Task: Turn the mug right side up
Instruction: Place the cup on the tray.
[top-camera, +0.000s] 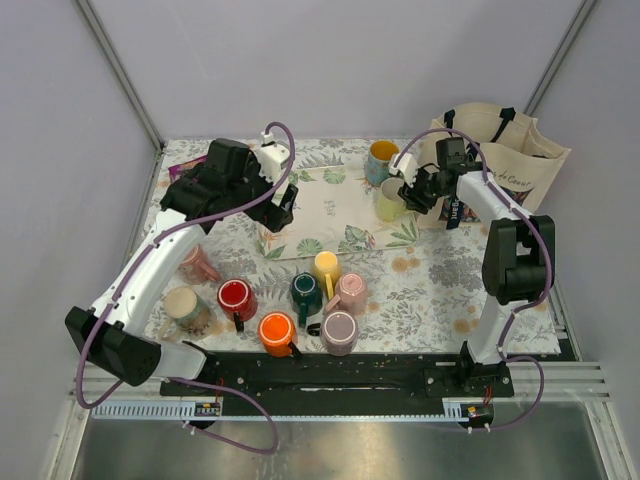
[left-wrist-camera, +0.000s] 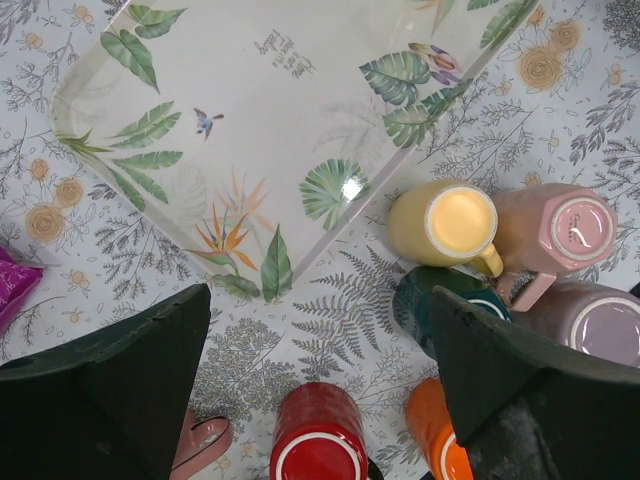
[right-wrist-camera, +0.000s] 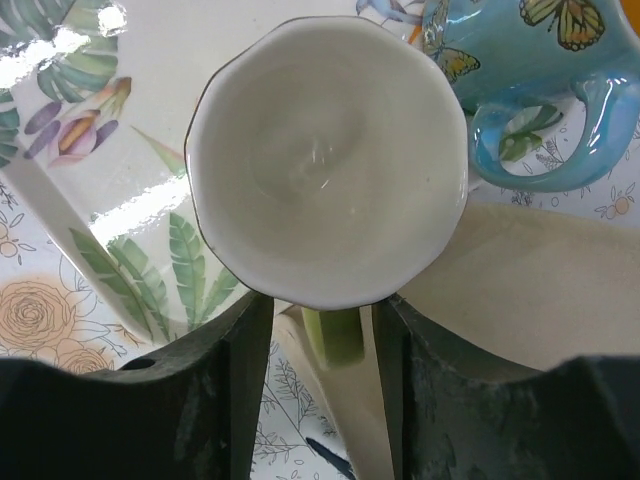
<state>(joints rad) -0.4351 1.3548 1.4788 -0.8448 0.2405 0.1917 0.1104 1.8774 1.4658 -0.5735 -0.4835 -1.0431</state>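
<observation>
Top external: left tool (top-camera: 280, 215) hangs over the near left corner of the tray (top-camera: 330, 215), with nothing between its widely spread fingers (left-wrist-camera: 150, 350). The mug (top-camera: 198, 263) sits near the desk's (top-camera: 440, 280) left edge, under the left forearm and just beyond the beige mug (top-camera: 185, 307). It is mostly hidden, so its pose is unclear.

Right tool (top-camera: 412, 190) is at the tray's right edge. Its fingers (right-wrist-camera: 250, 380) straddle the green handle of a pale cup (right-wrist-camera: 325, 160); cannot tell whether they pinch it. The blue butterfly mug (right-wrist-camera: 520, 60) stands just beside the cup.

Bare cloth shows between the mug group and the right arm.

Writing: small script on the tray and cursive on the tote bag (top-camera: 510, 150), both unreadable.

Surface: floral cloth. Room: plain pale walls, metal corner posts.
</observation>
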